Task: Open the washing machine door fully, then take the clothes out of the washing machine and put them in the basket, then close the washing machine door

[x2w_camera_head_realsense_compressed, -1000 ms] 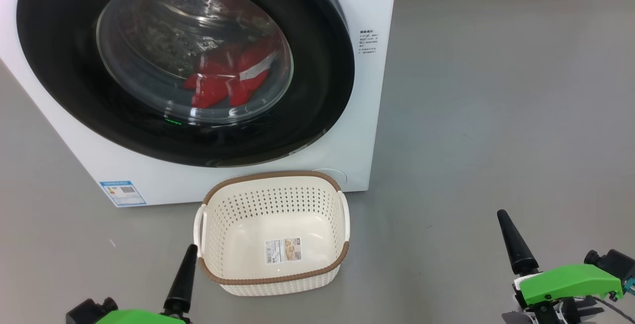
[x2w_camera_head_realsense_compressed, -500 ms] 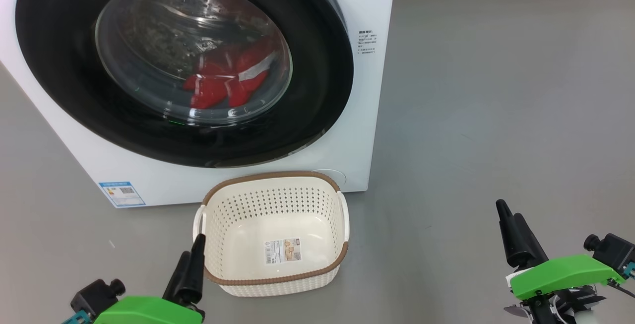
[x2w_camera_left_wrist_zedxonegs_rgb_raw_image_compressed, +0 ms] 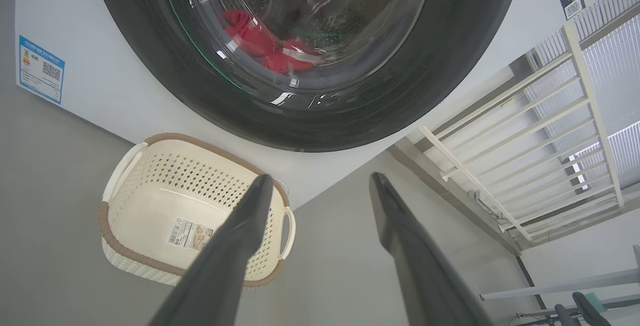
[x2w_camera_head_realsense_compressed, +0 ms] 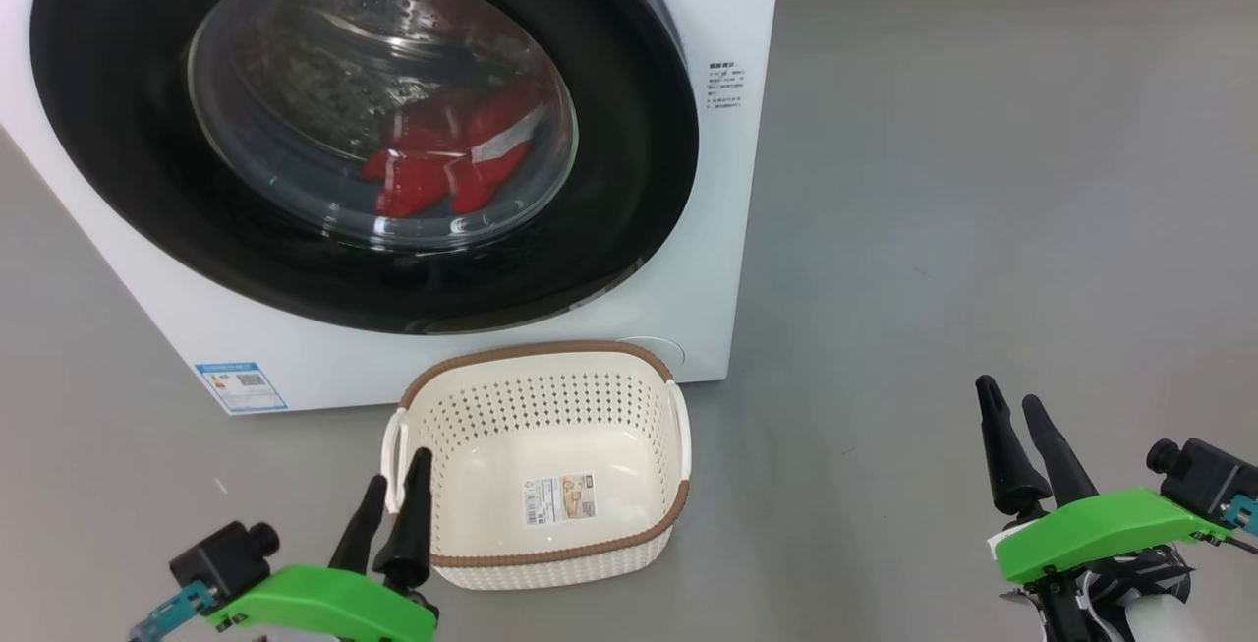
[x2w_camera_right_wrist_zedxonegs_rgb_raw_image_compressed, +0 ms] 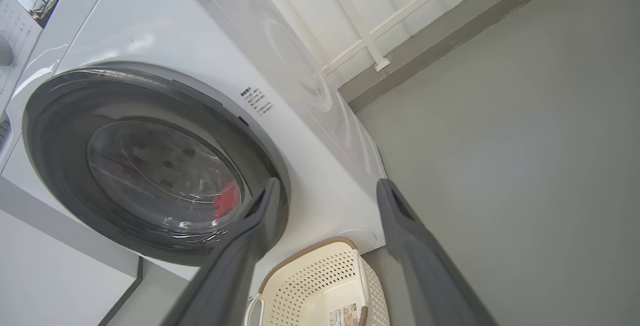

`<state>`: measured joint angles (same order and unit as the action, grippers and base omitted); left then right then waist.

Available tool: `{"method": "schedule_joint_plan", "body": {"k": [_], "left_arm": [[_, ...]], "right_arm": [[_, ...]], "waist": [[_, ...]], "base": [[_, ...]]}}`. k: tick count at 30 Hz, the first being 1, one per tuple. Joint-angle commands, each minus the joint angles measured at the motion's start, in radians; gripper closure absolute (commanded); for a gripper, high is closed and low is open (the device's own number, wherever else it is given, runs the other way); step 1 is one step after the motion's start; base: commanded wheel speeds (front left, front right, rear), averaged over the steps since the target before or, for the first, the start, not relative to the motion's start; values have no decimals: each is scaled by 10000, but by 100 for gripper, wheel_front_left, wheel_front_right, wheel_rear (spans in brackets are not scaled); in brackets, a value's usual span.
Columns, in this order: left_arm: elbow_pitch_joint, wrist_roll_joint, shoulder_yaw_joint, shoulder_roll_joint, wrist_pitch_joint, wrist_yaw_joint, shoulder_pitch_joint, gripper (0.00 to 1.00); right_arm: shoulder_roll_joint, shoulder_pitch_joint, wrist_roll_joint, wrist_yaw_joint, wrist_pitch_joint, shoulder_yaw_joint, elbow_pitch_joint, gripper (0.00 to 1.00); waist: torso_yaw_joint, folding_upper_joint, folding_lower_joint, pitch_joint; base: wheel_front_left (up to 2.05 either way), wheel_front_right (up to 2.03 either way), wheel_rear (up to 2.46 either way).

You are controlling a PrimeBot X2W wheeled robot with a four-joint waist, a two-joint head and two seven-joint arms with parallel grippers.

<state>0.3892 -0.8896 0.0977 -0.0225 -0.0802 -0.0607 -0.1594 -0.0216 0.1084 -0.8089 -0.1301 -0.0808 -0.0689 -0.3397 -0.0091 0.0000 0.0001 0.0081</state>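
The white washing machine (x2w_camera_head_realsense_compressed: 727, 23) fills the upper left of the head view, and its black-rimmed washing machine door (x2w_camera_head_realsense_compressed: 629, 131) with a glass porthole is closed. Behind the glass, red clothes (x2w_camera_head_realsense_compressed: 442, 165) lie in the drum. On the floor just before the machine stands the cream basket (x2w_camera_head_realsense_compressed: 536, 465), with nothing in it but a sticker. Low at the basket's left corner my left gripper (x2w_camera_head_realsense_compressed: 398, 475) is open with nothing between its fingers. My right gripper (x2w_camera_head_realsense_compressed: 1007, 398) hovers open over bare floor, well to the right of the basket.
Grey floor (x2w_camera_head_realsense_compressed: 983, 180) stretches to the right of the machine up to a wall skirting. A white railing (x2w_camera_left_wrist_zedxonegs_rgb_raw_image_compressed: 550, 116) shows beyond the machine in the left wrist view. A blue label (x2w_camera_head_realsense_compressed: 241, 385) sits on the machine's lower left corner.
Both grippers have risen further into the head view and turned, so that each now shows two fingers. The left one has come closer to the basket's corner.
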Motion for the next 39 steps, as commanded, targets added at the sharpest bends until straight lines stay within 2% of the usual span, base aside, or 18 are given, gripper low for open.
{"method": "schedule_joint_plan", "body": {"k": [1, 10, 39], "left_arm": [[-166, 389, -78, -163, -140, 53, -564, 0], [-105, 1674, 156, -183, -436, 98, -818, 0], [-428, 4771, 497, -239, -1264, 709, -1415, 0]], "right_arm": [[-141, 549, 373, -3, -145, 157, 293, 0], [-167, 722, 1660, -4, -440, 237, 322, 0], [-239, 1293, 4940, -5, -1262, 606, 260, 0]], "waist": [[-1, 0, -1, -3], [-16, 0, -1, -103], [94, 0, -1, -101]], "base": [[0, 0, 0], [0, 0, 0], [0, 0, 0]]}}
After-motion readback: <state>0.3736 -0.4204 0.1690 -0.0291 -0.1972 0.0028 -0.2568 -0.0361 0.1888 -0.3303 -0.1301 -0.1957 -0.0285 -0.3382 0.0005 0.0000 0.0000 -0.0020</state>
